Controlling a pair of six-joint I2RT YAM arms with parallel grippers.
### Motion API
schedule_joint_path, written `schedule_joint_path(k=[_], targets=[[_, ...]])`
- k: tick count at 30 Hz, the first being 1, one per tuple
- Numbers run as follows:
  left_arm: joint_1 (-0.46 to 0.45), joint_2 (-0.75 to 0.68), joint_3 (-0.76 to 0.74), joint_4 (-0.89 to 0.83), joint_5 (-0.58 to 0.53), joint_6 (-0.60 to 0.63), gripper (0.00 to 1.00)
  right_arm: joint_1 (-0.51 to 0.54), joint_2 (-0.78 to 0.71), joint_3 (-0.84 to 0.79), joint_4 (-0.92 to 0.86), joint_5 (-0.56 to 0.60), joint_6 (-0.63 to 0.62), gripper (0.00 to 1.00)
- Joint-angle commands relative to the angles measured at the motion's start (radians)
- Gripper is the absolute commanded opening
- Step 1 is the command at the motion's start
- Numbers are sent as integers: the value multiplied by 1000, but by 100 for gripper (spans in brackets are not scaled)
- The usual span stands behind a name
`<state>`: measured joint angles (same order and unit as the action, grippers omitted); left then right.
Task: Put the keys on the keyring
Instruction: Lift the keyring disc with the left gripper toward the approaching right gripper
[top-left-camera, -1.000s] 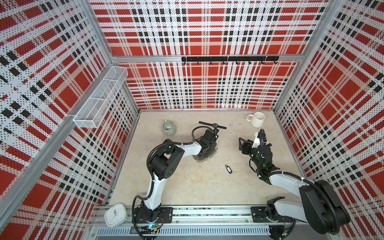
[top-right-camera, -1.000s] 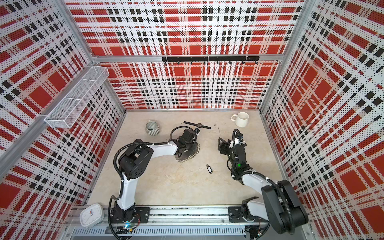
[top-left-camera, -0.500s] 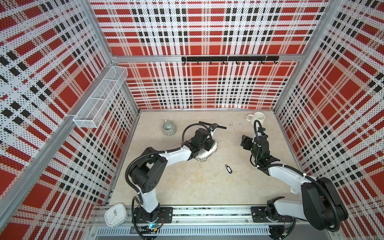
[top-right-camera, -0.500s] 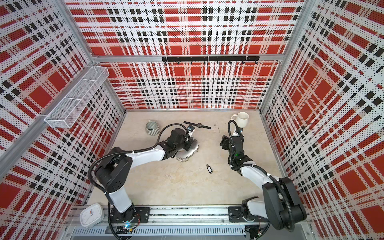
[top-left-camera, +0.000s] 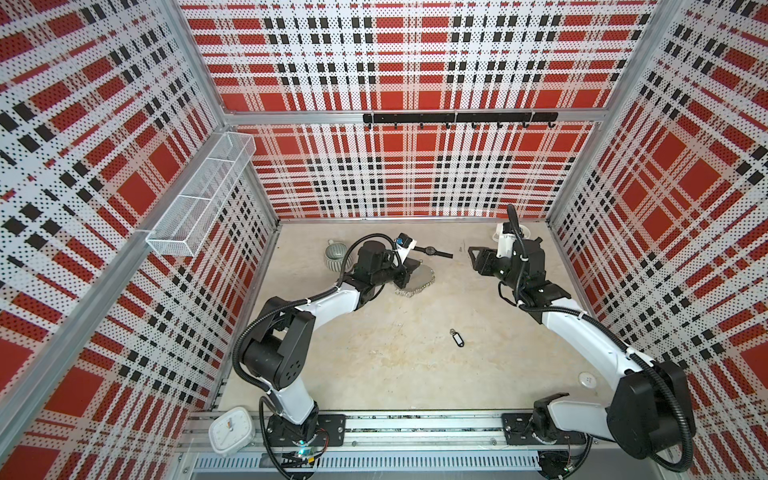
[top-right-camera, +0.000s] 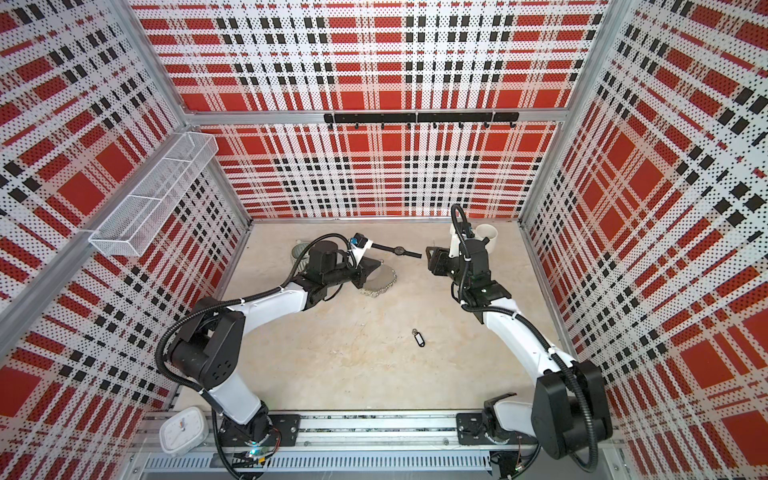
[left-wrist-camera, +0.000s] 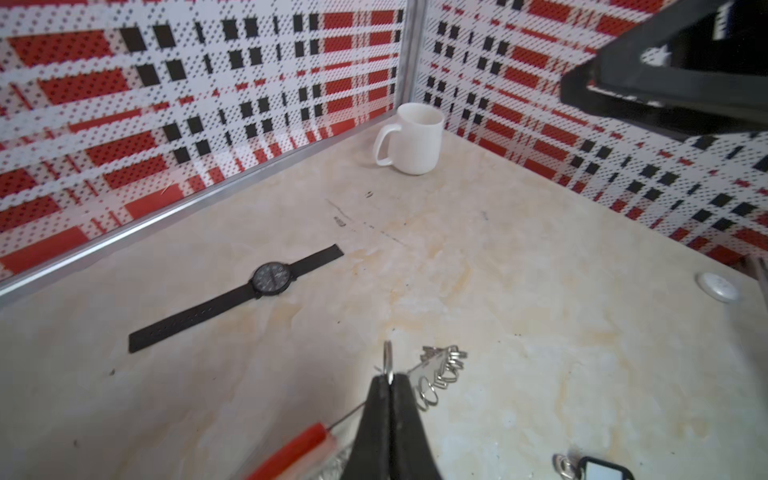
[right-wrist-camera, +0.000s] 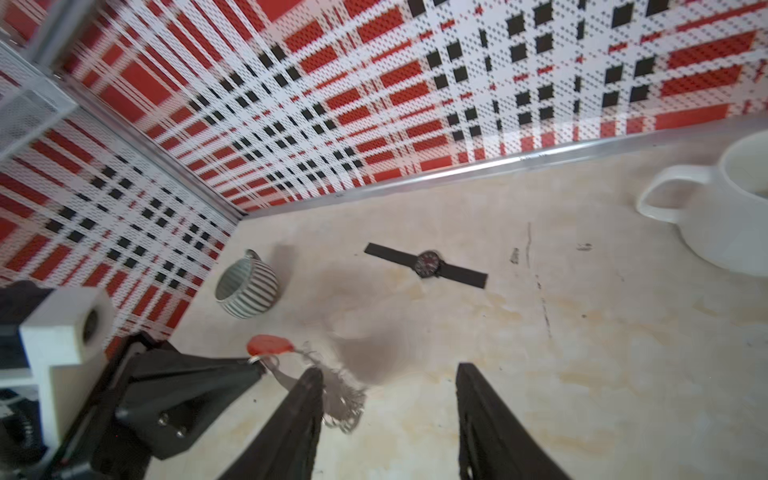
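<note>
Left gripper (left-wrist-camera: 390, 376) pinches keyring (left-wrist-camera: 444, 370) (mostly cut off); right gripper (right-wrist-camera: 389, 370) spread, blurred.

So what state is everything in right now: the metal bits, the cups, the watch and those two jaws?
left jaws: shut on one silver ring of the keyring
right jaws: open, holding nothing
keyring: lifted off the table, hanging from the left jaws
key tag: lying flat, loose, apart from the keyring
watch: lying flat, strap unfastened
white mug: upright, looks empty
striped cup: seems upright
</note>
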<state>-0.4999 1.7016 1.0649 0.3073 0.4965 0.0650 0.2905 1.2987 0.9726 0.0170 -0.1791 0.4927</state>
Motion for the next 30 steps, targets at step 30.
schedule_joint_path(k=[30], targets=[[-31, -115, -157, 616, 150, -377, 2, 5, 41, 60, -18, 68, -14, 62]])
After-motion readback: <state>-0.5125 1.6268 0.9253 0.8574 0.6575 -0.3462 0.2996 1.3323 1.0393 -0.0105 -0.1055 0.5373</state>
